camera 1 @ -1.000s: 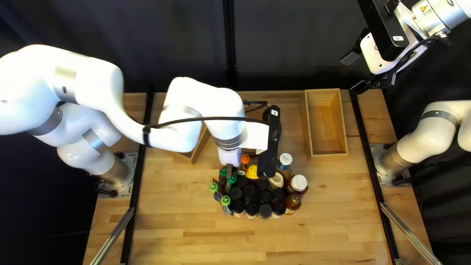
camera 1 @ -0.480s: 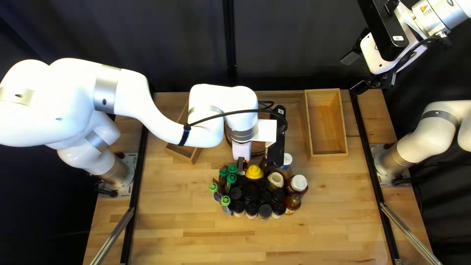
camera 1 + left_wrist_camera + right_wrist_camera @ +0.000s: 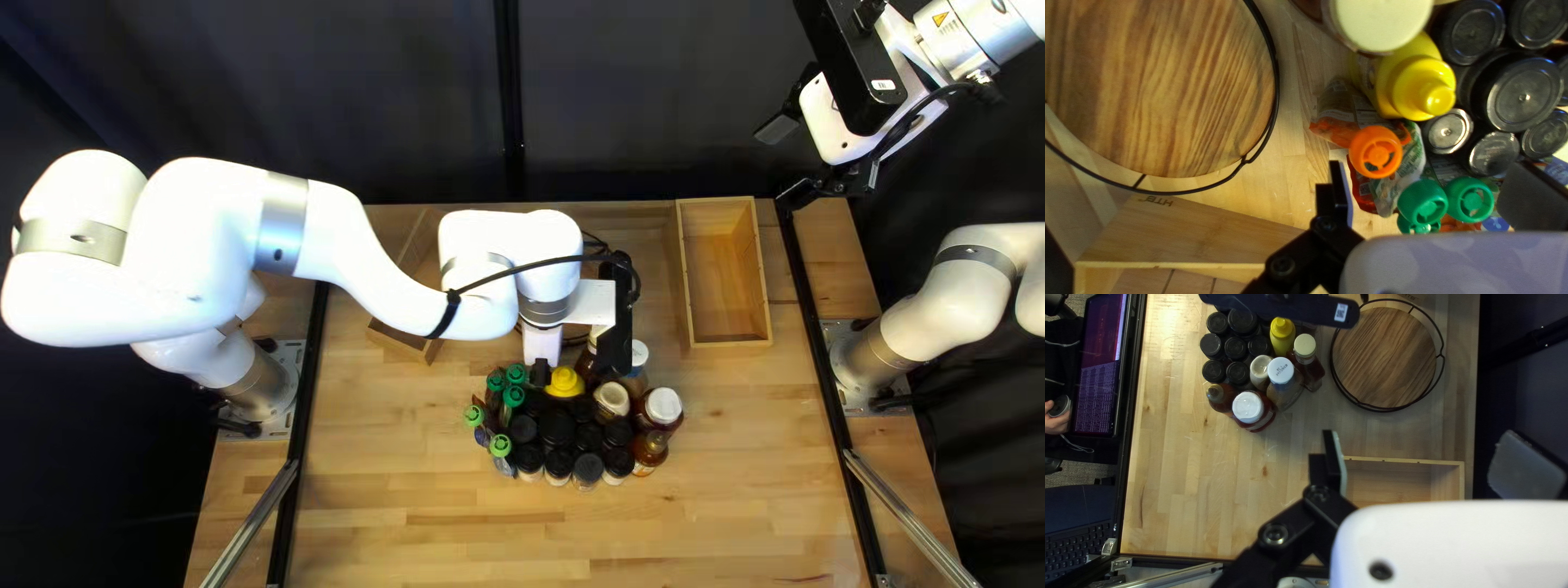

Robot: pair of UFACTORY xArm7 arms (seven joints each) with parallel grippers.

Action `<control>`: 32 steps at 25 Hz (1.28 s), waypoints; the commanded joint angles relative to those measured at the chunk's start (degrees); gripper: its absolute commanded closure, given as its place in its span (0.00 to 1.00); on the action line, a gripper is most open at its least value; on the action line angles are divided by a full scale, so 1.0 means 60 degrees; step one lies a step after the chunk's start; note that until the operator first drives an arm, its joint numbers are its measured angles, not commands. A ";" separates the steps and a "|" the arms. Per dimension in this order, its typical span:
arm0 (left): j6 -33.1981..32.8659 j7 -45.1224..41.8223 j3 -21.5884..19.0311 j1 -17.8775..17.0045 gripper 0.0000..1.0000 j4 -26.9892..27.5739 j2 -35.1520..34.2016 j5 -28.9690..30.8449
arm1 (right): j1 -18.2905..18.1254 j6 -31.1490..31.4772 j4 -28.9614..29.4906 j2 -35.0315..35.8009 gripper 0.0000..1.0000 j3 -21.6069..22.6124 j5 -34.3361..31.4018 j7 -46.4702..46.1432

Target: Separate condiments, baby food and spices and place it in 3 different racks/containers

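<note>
l hand (image 3: 541, 374) is open nr an orange-cap pouch (image 3: 1385, 190) thats hidden in top left view; r hand (image 3: 788, 162) open too, blocking pt of box (image 3: 1404, 460) on its cam

Upright black-lidded jars (image 3: 1520, 97) crowd beside capped pouches (image 3: 1389, 190) and a yellow bottle (image 3: 1402, 84).

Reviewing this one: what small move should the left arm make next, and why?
Probably shift the open left gripper sideways to centre the orange cap before lowering: that cap sits near one finger, while green caps crowd the gap.
</note>
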 commanded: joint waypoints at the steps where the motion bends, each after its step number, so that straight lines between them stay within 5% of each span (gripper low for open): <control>1: 0.0023 -0.0186 0.0012 0.0026 0.00 0.0026 0.0045 -0.0139 | 0.0000 0.0000 0.0000 0.0000 0.00 0.0000 0.0000 0.0000; 13: -0.0241 -0.0457 0.0028 0.0116 0.23 -0.0083 0.0383 -0.0411 | 0.0000 0.0000 0.0000 0.0000 0.00 0.0000 0.0000 0.0000; 14: -0.0245 -0.0478 0.0030 0.0110 0.92 -0.0088 0.0386 -0.0406 | 0.0000 0.0000 0.0000 0.0000 0.00 0.0000 0.0000 0.0000; 15: -0.0282 -0.0539 0.0041 0.0082 1.00 -0.0136 0.0354 -0.0369 | 0.0000 0.0000 0.0000 0.0000 0.00 0.0000 0.0000 0.0000; 23: -0.0150 -0.0905 0.0129 -0.0029 1.00 -0.0025 0.0248 -0.0048 | 0.0000 0.0000 0.0000 0.0000 0.00 0.0000 0.0000 0.0000; 32: 0.1756 -0.1757 0.0468 -0.0164 1.00 0.1223 -0.1012 0.1709 | 0.0000 0.0000 0.0000 0.0000 0.00 0.0000 0.0000 0.0000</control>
